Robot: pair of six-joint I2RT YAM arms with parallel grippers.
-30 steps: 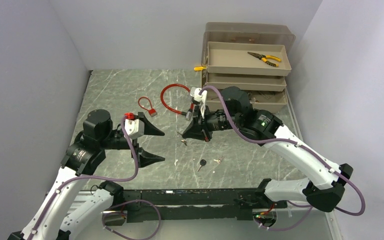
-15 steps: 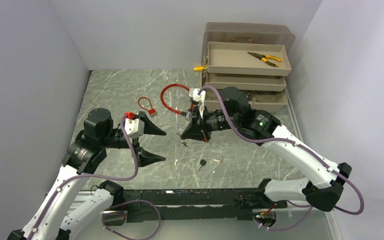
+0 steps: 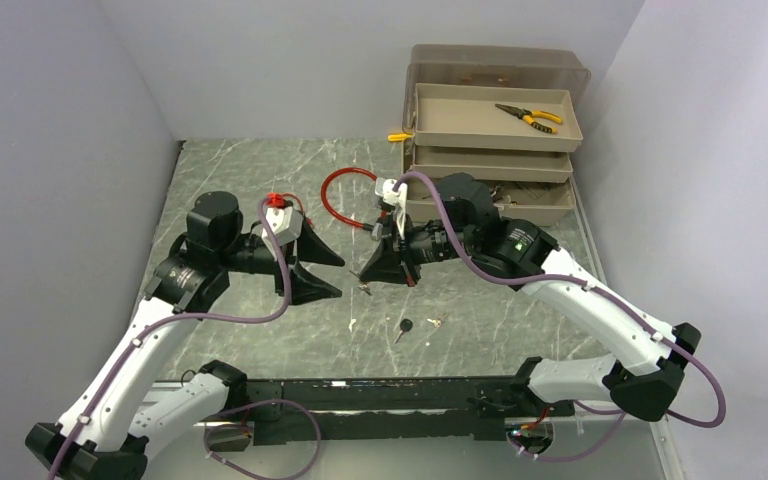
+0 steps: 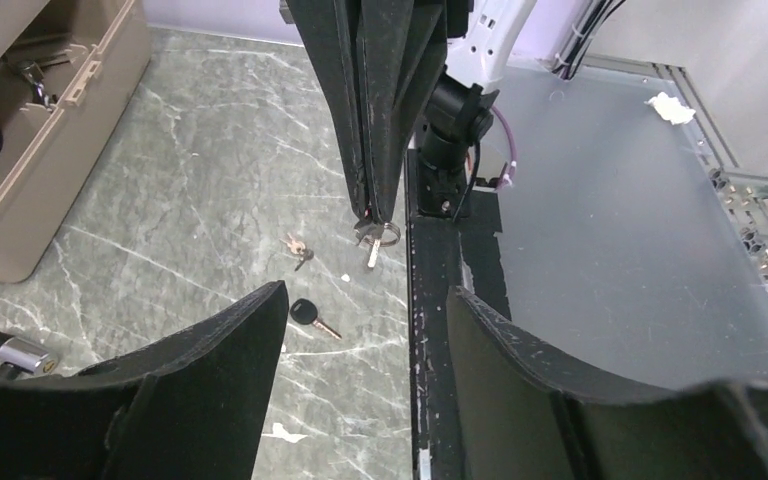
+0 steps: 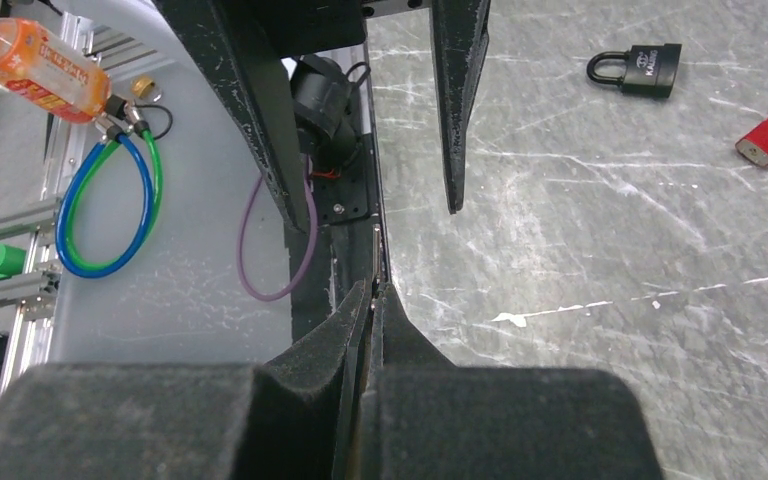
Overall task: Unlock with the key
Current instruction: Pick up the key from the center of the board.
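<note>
Where right jaws pinch a slim metal key [image 4: 373, 252], veined grey tabletop [image 4: 190, 170]

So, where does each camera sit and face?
Top: above and behind, facing down at the table; left arm and right arm show.
Left wrist: past its open jaws, toward right jaws pinching a key.
Right wrist: past its shut jaws, toward left jaws and a padlock.
Shared: toolbox, top and left wrist.

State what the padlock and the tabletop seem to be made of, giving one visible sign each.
Padlock: probably metal, matt black body, dark shackle; white brand lettering. Tabletop: stone-look, maybe laminate; grey-green with white veins, slight sheen.
</note>
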